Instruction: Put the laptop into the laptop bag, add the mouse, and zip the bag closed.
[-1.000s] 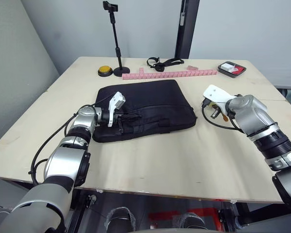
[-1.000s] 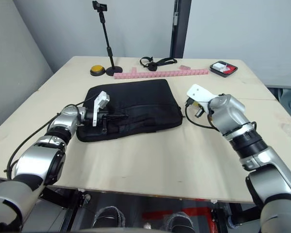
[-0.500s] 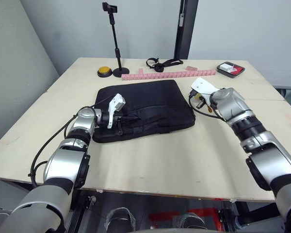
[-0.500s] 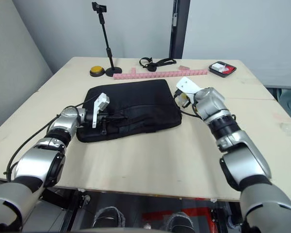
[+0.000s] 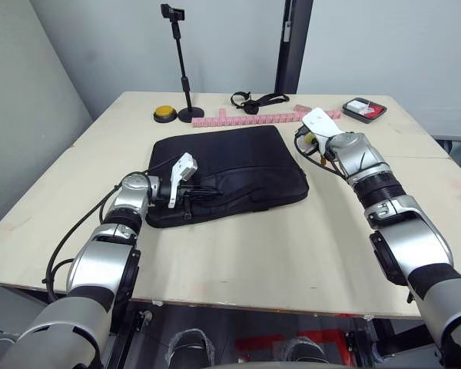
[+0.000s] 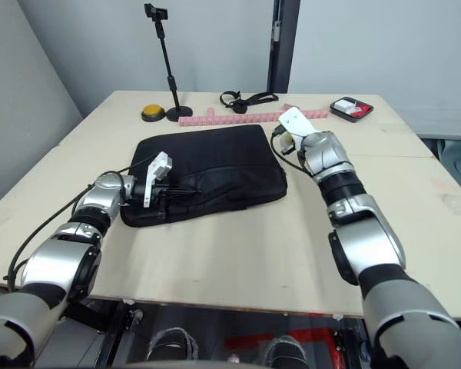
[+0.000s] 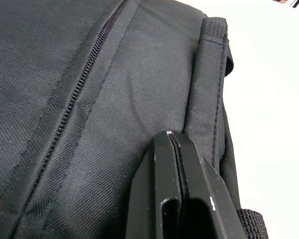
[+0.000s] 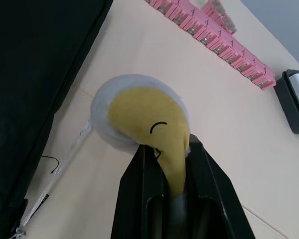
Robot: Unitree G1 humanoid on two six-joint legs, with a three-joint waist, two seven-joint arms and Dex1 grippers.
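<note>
The black laptop bag [image 5: 230, 173] lies flat in the middle of the table. My left gripper [image 7: 170, 134] is shut, its tips resting on the bag's fabric beside a strap handle [image 7: 209, 89] near the front left edge, and I see nothing between the fingers. My right gripper [image 8: 168, 144] hovers by the bag's far right corner, shut on a plush duck [image 8: 144, 114] with a yellow face and pale rim. The laptop is hidden and the mouse is out of view.
Along the table's far side stand a black phone stand [image 5: 186, 61], a yellow button [image 5: 166, 112], a row of pink blocks [image 5: 269, 118], a black strap [image 5: 257, 99] and a small black tray [image 5: 366, 108]. Bare tabletop [image 5: 292, 246] lies in front of the bag.
My right arm has swung from the right of the bag toward its far right corner, carrying the plush duck. The left gripper has stayed on the bag's front left.
</note>
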